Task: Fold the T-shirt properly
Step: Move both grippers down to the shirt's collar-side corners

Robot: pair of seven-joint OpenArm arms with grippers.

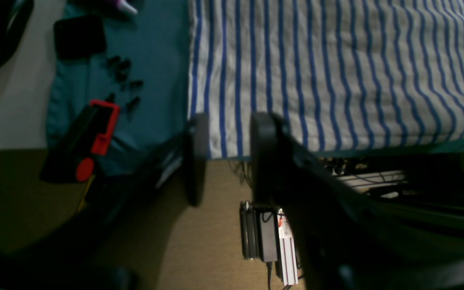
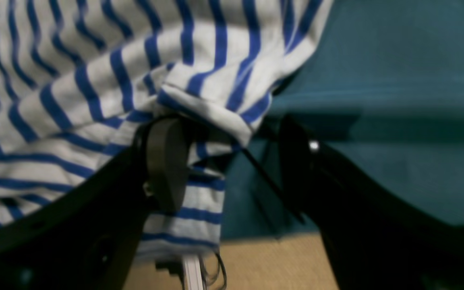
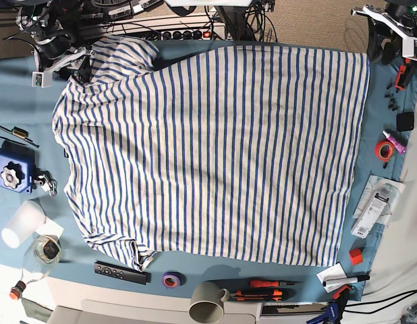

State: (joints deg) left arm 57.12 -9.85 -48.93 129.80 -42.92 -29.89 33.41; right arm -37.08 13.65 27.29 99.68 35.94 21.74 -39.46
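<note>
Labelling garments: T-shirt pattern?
White with thin blue stripes, T-shirt; clearest in the base view.

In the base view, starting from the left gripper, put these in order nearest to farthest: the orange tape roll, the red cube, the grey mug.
From the left gripper, top right:
1. Orange tape roll, right edge, midway down.
2. Red cube, lower right.
3. Grey mug, bottom centre.

Left gripper [image 1: 228, 157]: jaws parted, nothing between them. Right gripper [image 2: 232, 161]: jaws spread wide; one jaw touches striped fabric, unclamped.
</note>
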